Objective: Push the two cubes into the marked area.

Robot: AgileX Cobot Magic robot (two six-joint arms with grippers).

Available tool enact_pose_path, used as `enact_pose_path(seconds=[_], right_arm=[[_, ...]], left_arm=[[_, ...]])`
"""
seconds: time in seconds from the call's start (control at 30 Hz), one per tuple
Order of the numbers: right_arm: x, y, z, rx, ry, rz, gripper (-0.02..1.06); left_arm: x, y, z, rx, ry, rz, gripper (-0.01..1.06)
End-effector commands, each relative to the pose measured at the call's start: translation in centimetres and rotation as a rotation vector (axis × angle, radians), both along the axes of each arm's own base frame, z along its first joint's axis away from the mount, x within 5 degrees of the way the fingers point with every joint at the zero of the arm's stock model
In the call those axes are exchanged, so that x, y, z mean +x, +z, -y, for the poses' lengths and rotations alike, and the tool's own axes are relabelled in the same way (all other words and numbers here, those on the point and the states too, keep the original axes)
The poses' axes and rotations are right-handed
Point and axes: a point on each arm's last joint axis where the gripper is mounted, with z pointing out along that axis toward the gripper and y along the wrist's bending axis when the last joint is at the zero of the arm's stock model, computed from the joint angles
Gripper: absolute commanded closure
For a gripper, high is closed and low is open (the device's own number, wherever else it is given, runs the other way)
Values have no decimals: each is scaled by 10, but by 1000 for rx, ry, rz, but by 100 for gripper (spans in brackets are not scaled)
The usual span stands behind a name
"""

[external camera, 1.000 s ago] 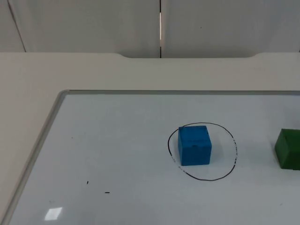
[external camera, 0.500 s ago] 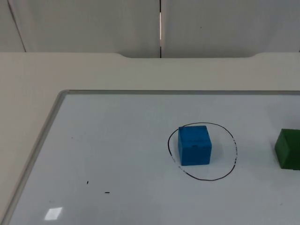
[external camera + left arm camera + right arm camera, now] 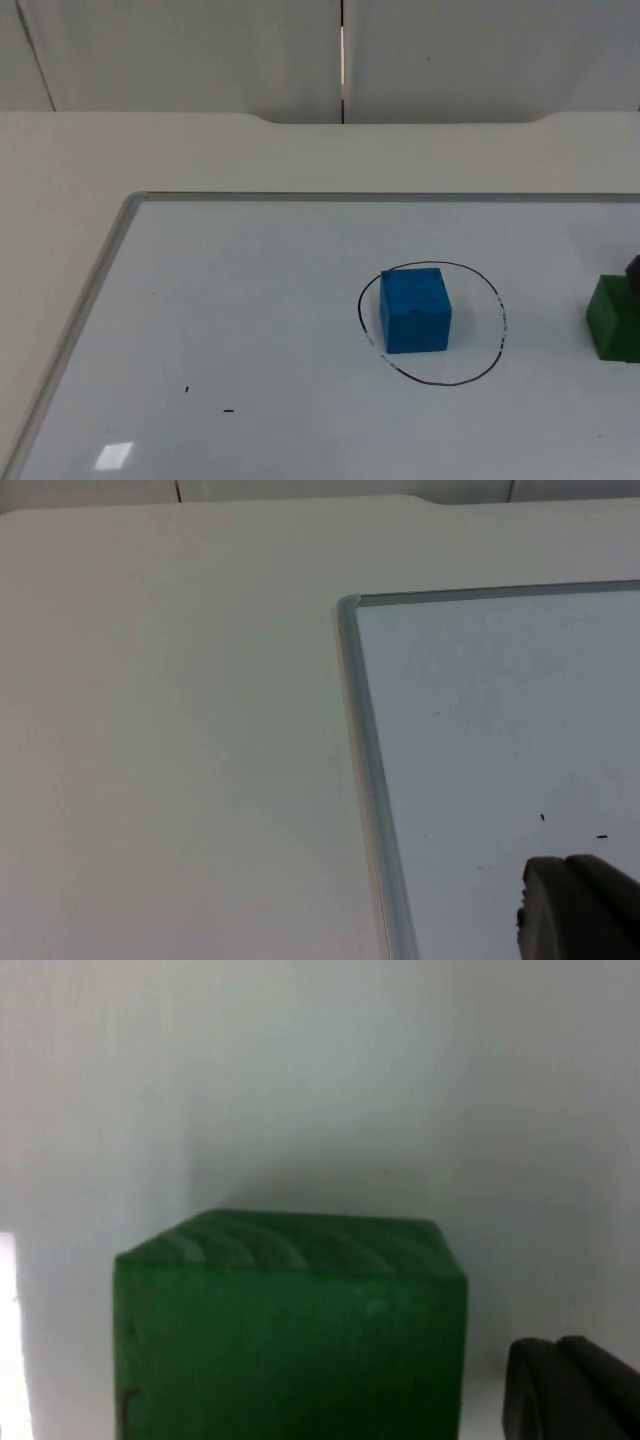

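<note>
Blue cube (image 3: 415, 310) sits on the whiteboard (image 3: 250, 300) inside the hand-drawn black circle (image 3: 497, 310), toward the circle's left side and near its line there; green cube (image 3: 613, 317) stands well apart to the right, outside the circle, cut by the picture's edge in the top view. Just above the green cube in that view a small dark tip of the right gripper (image 3: 633, 267) comes in at the edge; whether it touches the cube I cannot tell. From the right wrist the green cube (image 3: 290, 1325) looms close, its ribbed top face showing (faint curved ridges run across it), with one black fingertip (image 3: 570, 1390) just beside its right face; the right gripper's fingers are shut, and nothing shows it holding the cube.

The left wrist view looks onto the whiteboard's grey-framed corner (image 3: 348, 605) and the cream table (image 3: 170, 730) beside it; one dark fingertip (image 3: 580, 910) stands over the board near two small black marks (image 3: 600, 835); the left gripper is shut too.
</note>
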Motion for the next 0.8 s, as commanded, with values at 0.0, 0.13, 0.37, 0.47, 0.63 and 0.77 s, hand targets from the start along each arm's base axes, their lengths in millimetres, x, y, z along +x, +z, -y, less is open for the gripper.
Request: enact_pose_path(seconds=[0.0, 0.13, 0.37, 0.47, 0.63, 0.77], right_arm=[[2, 1, 1, 7, -12, 12, 105], [2, 1, 0, 27, -39, 10, 105], [3, 2, -14, 36, -7, 30, 105], [2, 2, -20, 44, 0, 35, 105], [1, 2, -24, 64, -14, 33, 105], [1, 2, -25, 68, -20, 28, 105]], left_arm=[[0, 0, 0, -6, 9, 11, 105], [0, 0, 0, -6, 9, 11, 105], [0, 0, 0, -6, 9, 11, 105], [0, 0, 0, -5, 10, 11, 105], [0, 0, 0, -5, 10, 11, 105], [0, 0, 0, -5, 10, 11, 105]])
